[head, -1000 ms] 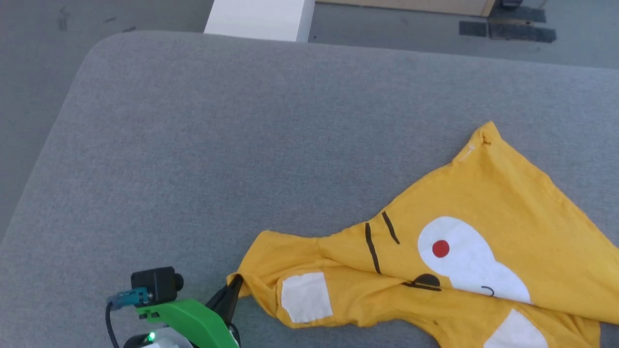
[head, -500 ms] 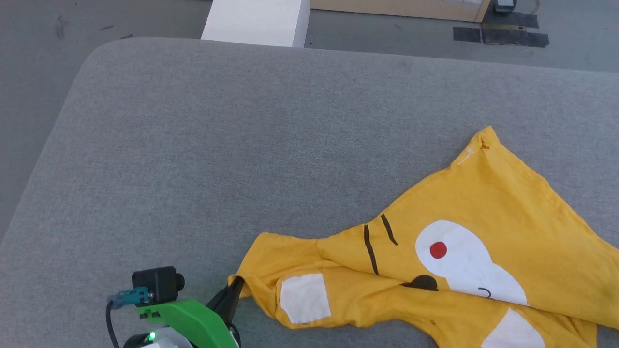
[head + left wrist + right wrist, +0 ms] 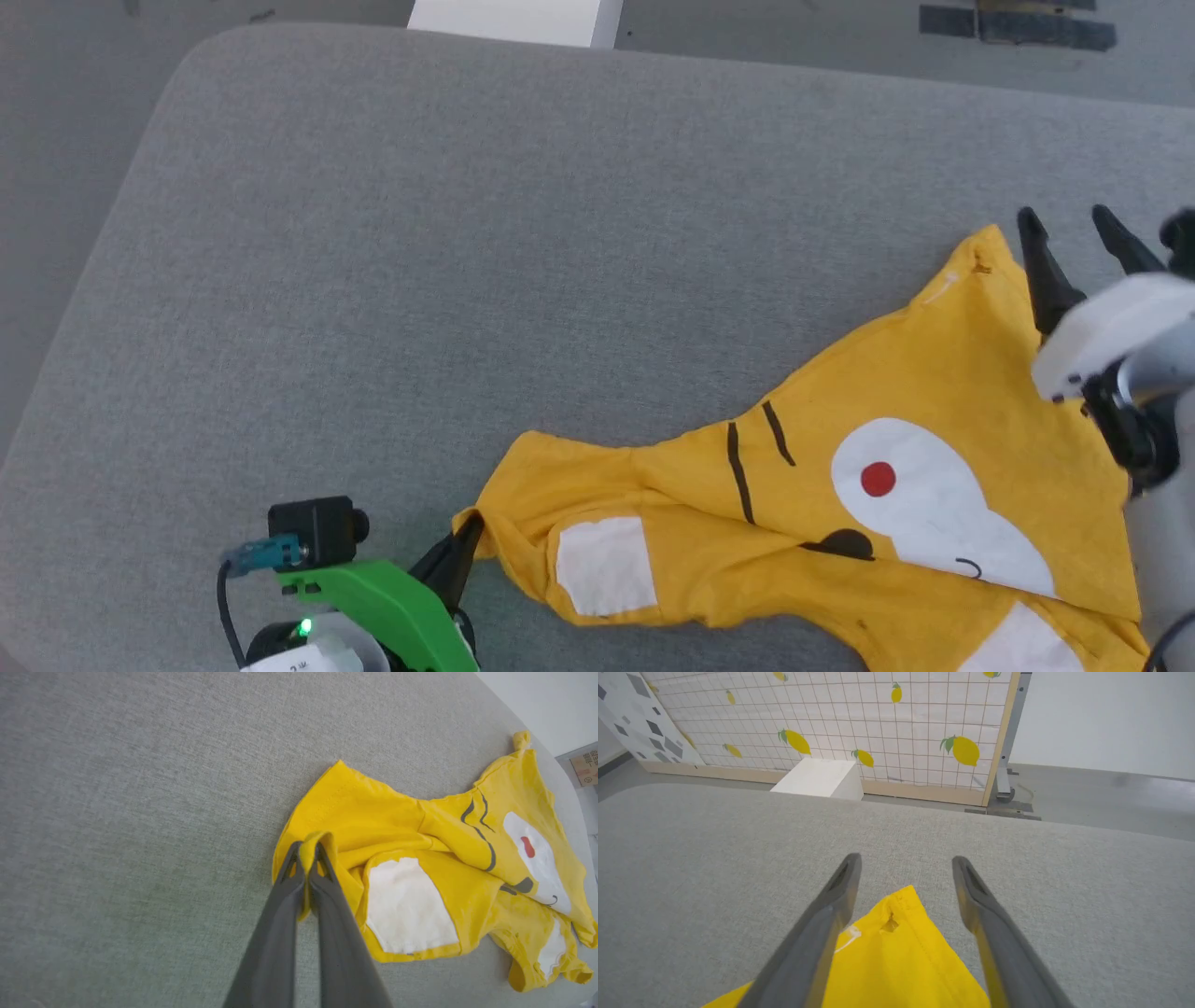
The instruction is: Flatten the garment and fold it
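On the gray pad (image 3: 467,233), the left gripper (image 3: 307,851) is pinching the shirt (image 3: 373,812). The right gripper (image 3: 906,861) is hovering, spread wide.
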You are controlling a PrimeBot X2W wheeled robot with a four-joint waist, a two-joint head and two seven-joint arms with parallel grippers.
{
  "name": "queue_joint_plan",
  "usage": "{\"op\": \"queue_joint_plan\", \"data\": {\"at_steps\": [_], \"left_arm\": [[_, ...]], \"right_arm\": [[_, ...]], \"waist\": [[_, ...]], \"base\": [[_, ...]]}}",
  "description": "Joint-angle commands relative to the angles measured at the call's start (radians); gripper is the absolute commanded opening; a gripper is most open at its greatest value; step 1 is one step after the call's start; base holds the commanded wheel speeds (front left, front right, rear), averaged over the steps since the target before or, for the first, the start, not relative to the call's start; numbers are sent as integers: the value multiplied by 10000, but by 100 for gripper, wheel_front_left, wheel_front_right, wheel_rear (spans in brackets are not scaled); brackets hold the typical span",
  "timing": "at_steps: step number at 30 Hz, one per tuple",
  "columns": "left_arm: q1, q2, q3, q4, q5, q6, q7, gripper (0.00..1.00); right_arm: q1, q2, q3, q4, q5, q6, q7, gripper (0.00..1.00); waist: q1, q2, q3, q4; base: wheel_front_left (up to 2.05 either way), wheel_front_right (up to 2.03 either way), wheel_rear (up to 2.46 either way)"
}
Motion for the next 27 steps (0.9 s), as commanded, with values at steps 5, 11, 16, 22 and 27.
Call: {"op": "queue_joint_plan", "data": {"at_steps": [5,11,16,22,27], "left_arm": [[-348,-176,-134,100,-3,-133,-126,0],[-458,-289,-249,263,-10,-216,-246,0],[-501,-318,-288,361,-18,-250,-306,0],[-499,-304,-292,424,4,-213,-352,0],[-415,-227,-227,431,57,-145,-435,0]], "right_arm": [[-1595,-80,183,1838,-615,-13,1800,100],[-2700,-5,-50,3090,-1793,-13,4378,100],[-2975,130,-295,3253,-2603,-13,5972,47],[-2638,296,-560,2388,-2696,-13,5687,0],[-1547,846,-1463,1262,-1700,-13,4002,0]], "waist": [[0,0,513,490],[0,0,732,718],[0,0,775,765],[0,0,638,681],[0,0,267,462]], "base": [[0,0,0],[0,0,0],[0,0,0],[0,0,0],[0,0,0]]}}
